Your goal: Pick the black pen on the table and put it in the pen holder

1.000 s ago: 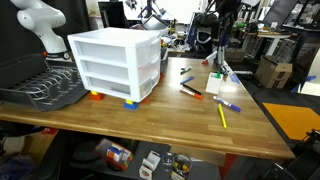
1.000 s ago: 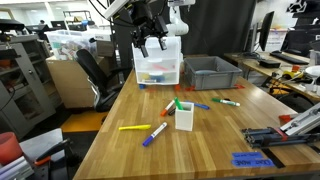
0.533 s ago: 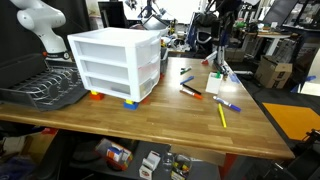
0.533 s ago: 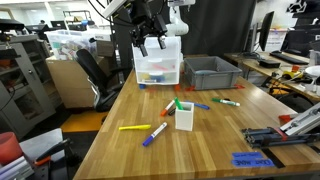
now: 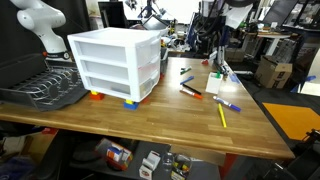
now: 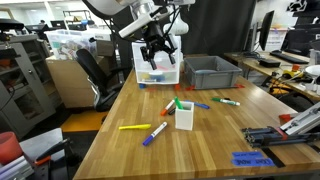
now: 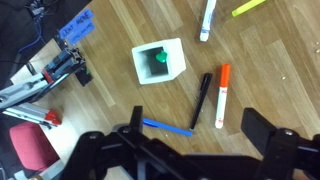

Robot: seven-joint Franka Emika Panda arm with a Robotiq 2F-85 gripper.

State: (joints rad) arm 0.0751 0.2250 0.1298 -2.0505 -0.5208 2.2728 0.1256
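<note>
The end effector hangs in the air above the desk, its fingers spread wide and holding nothing. In the wrist view the black pen lies flat on the wood, just beside the pen holder and outside it, alongside an orange-and-white pen. A blue pen lies near its lower end. Something green sits inside the holder
</note>
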